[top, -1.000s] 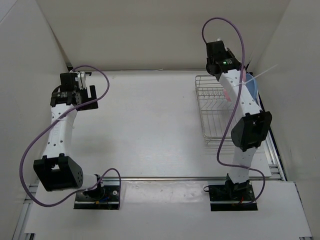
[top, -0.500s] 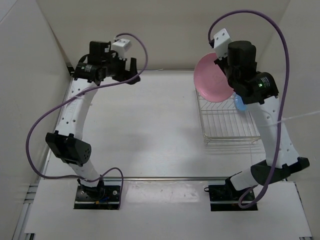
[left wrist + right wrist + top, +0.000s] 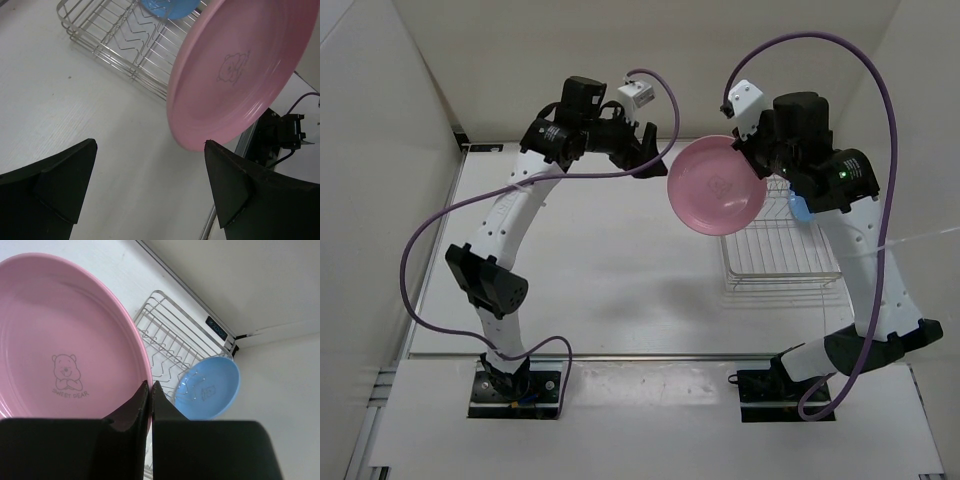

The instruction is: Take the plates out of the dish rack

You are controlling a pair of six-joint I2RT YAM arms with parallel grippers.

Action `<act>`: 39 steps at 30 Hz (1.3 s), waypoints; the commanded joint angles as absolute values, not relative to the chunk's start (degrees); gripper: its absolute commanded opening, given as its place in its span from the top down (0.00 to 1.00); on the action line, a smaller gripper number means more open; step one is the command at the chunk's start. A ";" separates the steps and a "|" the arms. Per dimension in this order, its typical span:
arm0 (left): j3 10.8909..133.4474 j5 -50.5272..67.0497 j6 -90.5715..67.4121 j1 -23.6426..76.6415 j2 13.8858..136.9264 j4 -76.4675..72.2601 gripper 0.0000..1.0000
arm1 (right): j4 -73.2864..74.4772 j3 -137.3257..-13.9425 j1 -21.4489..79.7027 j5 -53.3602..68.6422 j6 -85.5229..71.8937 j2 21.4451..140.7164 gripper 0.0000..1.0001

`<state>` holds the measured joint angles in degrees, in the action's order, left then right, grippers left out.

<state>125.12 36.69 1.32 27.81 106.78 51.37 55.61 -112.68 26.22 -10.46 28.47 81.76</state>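
Observation:
My right gripper (image 3: 150, 386) is shut on the rim of the pink plate (image 3: 716, 185), holding it in the air left of the dish rack (image 3: 775, 250). The plate also fills the left part of the right wrist view (image 3: 65, 340) and shows in the left wrist view (image 3: 240, 65). My left gripper (image 3: 655, 160) is open and empty, its fingertips (image 3: 75, 165) just left of the pink plate, apart from it. The light blue plate (image 3: 210, 388) stands in the rack's upright slots at its far right; it also shows in the top view (image 3: 798, 208) and the left wrist view (image 3: 167, 7).
White walls close in the table on the left, back and right. The rack (image 3: 120, 42) sits near the right wall. A metal rail (image 3: 650, 355) runs along the table's near edge by the arm bases.
My right gripper lifted the pink plate out of the rack and carried it left. My left arm swung from the far left toward the plate, gripper open.

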 commanded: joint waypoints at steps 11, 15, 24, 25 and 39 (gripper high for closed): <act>130.52 40.52 -2.64 32.43 111.62 48.60 0.05 | 54.05 -115.75 25.93 -6.24 24.70 82.71 1.00; 131.84 39.99 -3.16 31.03 111.62 48.08 0.11 | 54.05 -115.05 25.93 -6.24 24.70 82.18 1.00; 131.84 39.99 -4.21 29.00 112.15 47.03 0.62 | 54.58 -115.58 25.93 -4.58 23.55 82.71 1.00; 131.84 39.99 -4.22 29.00 112.15 47.02 0.66 | 54.58 -115.58 25.93 -4.57 23.03 82.71 1.00; 127.98 36.84 -5.98 30.23 111.62 45.97 0.89 | 56.16 -118.56 25.93 -2.81 20.83 83.76 1.00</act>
<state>129.19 39.22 -5.02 29.71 113.14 47.35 57.04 -115.74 25.74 -4.89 22.44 84.38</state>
